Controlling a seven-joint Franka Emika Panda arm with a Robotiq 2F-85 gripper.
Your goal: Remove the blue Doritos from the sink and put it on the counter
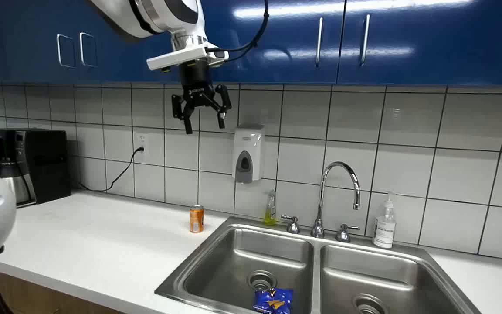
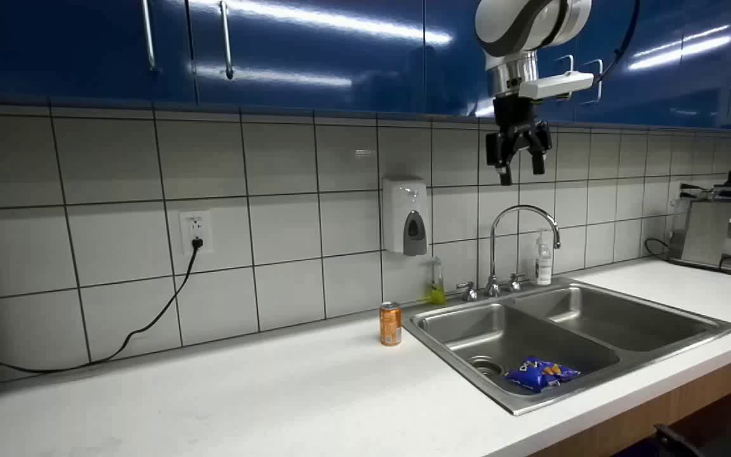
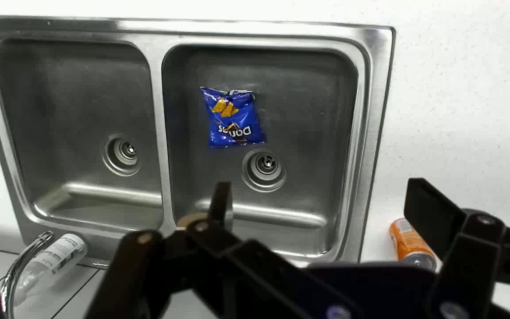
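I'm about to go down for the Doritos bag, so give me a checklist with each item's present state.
1. Gripper open and holding nothing: ok.
2. Blue Doritos bag uncovered in the sink: ok, beside a drain.
3. Gripper lowered to the bag: not ok, it hangs well above.
4. Faucet not over the bag: ok.
5. Orange can upright on the counter: ok, beside the sink.
6. Bag sealed: cannot tell.

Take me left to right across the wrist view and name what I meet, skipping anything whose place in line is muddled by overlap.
chrome faucet → left-hand sink drain → sink divider → blue Doritos bag → orange drink can
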